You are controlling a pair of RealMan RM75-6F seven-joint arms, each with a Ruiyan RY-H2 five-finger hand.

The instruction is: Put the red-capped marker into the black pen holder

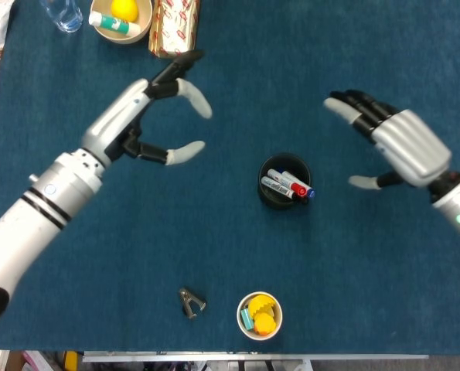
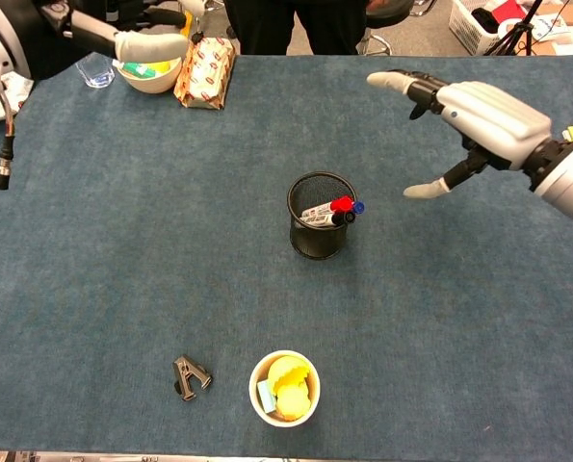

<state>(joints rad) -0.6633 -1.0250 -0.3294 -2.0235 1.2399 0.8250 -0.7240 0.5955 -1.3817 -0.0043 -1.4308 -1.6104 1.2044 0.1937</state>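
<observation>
The black mesh pen holder (image 1: 284, 182) (image 2: 318, 218) stands upright near the table's middle. The red-capped marker (image 1: 294, 186) (image 2: 327, 208) leans inside it beside a blue-capped and a black-capped one. My right hand (image 1: 398, 142) (image 2: 476, 115) hovers to the right of the holder, well apart from it, fingers spread and holding nothing. My left hand (image 1: 155, 112) (image 2: 137, 38) is up at the far left, also spread and holding nothing.
A bowl (image 1: 120, 18) (image 2: 152, 71) with a lemon and a tube, a patterned packet (image 1: 175, 28) (image 2: 205, 71) and a clear cup (image 1: 63, 13) sit at the back left. A paper cup of yellow items (image 1: 259, 315) (image 2: 284, 388) and a black clip (image 1: 191, 302) (image 2: 191, 375) lie near the front edge.
</observation>
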